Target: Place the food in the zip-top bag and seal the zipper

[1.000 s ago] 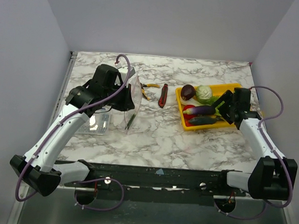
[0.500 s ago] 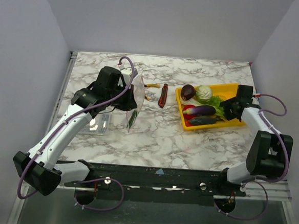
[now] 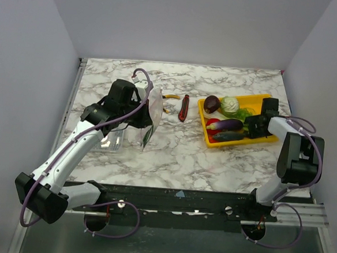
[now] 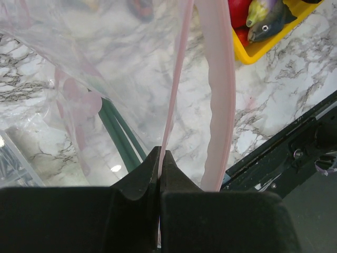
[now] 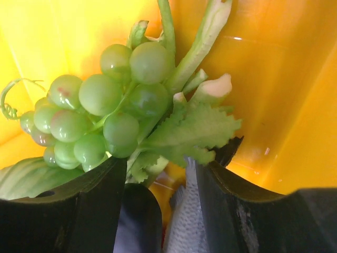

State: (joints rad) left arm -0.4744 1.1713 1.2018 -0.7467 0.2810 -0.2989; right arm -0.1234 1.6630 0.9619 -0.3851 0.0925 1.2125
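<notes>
One zip-top bag [image 3: 152,111], zipper [image 4: 220,79] at the top

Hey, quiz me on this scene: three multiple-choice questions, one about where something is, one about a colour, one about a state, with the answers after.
1. Where is the red-and-black knife?
A) in the clear box
B) on the table, between the bag and the tray
C) in the tray

2. What colour is the tray holding the toy food?
A) blue
B) white
C) yellow

3. What are the left fingers doing?
A) spread wide over the tray
B) shut on the bag's pink strip
C) holding the pliers

Answers: 1 B, it lies on bare marble between them. 2 C, its walls are bright yellow. 3 B, the left wrist view shows them pinched together on the strip.
</notes>
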